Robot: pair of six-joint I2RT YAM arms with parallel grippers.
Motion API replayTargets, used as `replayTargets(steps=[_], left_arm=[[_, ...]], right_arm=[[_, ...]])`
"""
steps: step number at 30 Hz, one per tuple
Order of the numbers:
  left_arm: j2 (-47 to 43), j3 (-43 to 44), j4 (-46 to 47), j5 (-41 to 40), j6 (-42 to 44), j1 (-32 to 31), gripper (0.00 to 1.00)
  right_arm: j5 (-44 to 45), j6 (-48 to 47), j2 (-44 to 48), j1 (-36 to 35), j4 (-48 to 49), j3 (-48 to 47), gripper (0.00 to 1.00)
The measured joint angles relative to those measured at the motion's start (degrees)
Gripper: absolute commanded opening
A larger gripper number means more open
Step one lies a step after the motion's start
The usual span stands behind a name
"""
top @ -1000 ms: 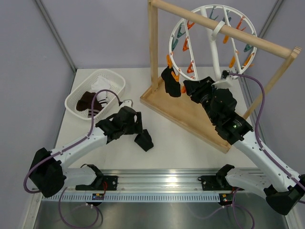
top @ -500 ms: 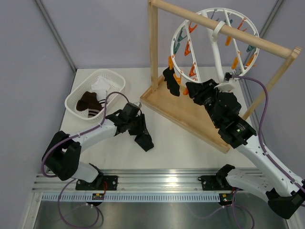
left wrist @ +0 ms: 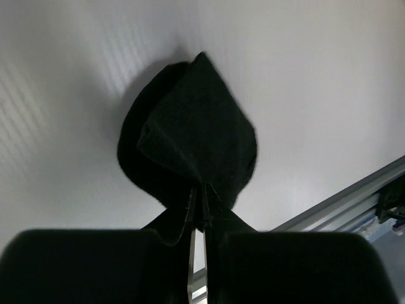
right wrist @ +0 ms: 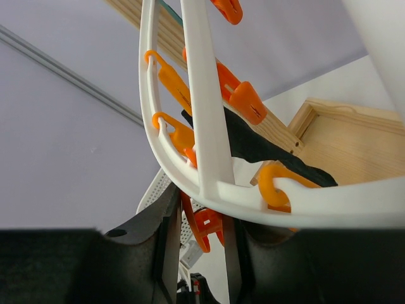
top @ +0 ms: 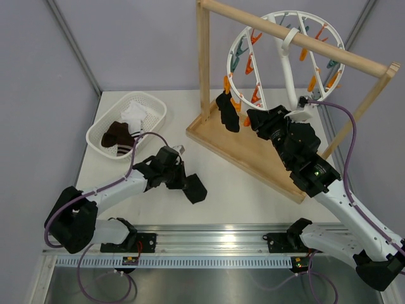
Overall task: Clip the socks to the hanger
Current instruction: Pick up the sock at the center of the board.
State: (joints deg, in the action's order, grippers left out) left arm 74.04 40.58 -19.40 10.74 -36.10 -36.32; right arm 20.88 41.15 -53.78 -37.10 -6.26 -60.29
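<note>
— Looking nearest you first: what has your left gripper [left wrist: 197,206] got?
— Its fingers are pinched almost together on a black sock [left wrist: 190,133] resting on the table [left wrist: 316,95].
— And your right gripper [right wrist: 199,212]?
— Partly open astride an orange clip [right wrist: 204,227] under the hanger [right wrist: 196,95] rim; whether it grips, I cannot tell. Beyond, another sock [top: 226,111] hangs clipped.

The left gripper [left wrist: 197,212] pinches a fold of a black sock [left wrist: 193,139] between its closed fingers. The sock sits bunched on the white table [left wrist: 316,76], near the table's edge, where a metal rail [left wrist: 342,206] runs.
</note>
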Motion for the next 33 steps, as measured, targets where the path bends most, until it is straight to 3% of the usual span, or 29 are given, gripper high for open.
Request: replayTargets(steps=[6, 10, 11, 14, 20, 33], left_arm=[[-0.8, -5.4, -1.8, -0.2, -1.2, 0.0, 0.06], [-4.0, -5.6, -2.3, -1.0, -1.9, 0.0, 0.37], [-5.0, -5.6, -2.6, -1.2, -2.1, 0.0, 0.52], [-7.9, -4.7, -4.2, -2.5, -2.9, 0.0, 0.62], [-9.6, -1.8, -4.7, -4.5, -4.5, 0.0, 0.62], [-5.6, -4.7, -4.7, -7.3, -8.8, 0.4, 0.51]], right_arm=[[0.0, -0.1, 0.0, 0.0, 0.0, 0.0, 0.0], [0.0, -0.2, 0.0, 0.0, 0.0, 0.0, 0.0], [0.0, -0.2, 0.0, 0.0, 0.0, 0.0, 0.0], [0.0, -0.3, 0.2, 0.0, 0.0, 0.1, 0.0], [0.0, -0.4, 0.4, 0.0, 0.0, 0.2, 0.0], [0.0, -0.6, 1.2, 0.0, 0.1, 0.7, 0.0]])
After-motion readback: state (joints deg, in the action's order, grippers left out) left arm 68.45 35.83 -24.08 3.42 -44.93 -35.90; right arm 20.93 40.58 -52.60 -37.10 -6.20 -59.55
